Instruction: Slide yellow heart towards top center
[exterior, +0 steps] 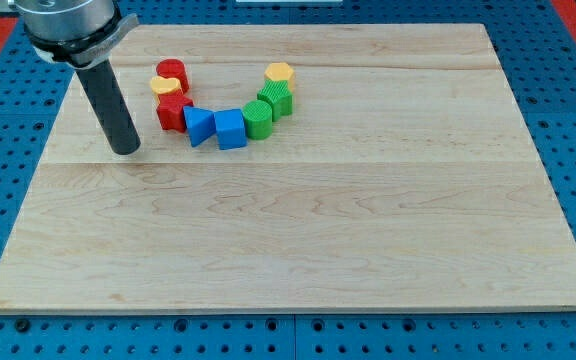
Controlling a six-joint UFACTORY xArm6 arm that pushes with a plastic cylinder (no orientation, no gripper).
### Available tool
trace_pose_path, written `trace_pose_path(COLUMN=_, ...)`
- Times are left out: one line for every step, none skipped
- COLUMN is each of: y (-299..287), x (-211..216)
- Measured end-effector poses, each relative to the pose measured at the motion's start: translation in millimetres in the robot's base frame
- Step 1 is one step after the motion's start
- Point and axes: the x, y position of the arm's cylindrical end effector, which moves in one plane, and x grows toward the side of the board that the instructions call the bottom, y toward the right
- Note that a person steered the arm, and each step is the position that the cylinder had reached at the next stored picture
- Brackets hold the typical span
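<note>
The yellow heart point(165, 86) lies at the upper left of the wooden board point(298, 220), wedged between a red cylinder point(171, 70) above it and a red star-like block point(174, 111) below it. My tip point(126, 150) rests on the board to the left of and below these blocks, a short gap away from the red star-like block and touching nothing. The rod rises from the tip towards the view's top left.
The blocks form a U-shaped arc: a blue triangular block point(199, 125), a blue cube point(231, 129), a green cylinder point(258, 118), a green ridged block point(277, 98) and a yellow hexagon point(280, 72). A blue pegboard surrounds the board.
</note>
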Motion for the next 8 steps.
trace_pose_path(y=-3.8, x=-12.6)
trace_pose_path(y=-4.9, x=-32.6)
trace_pose_path(y=-5.4, x=-47.6)
trace_pose_path(y=-5.4, x=-63.9)
trace_pose_path(y=-0.2, x=-67.1)
trace_pose_path(y=14.2, x=-72.2)
trace_pose_path(y=22.5, x=-79.0)
trace_pose_path(y=29.6, x=-82.0)
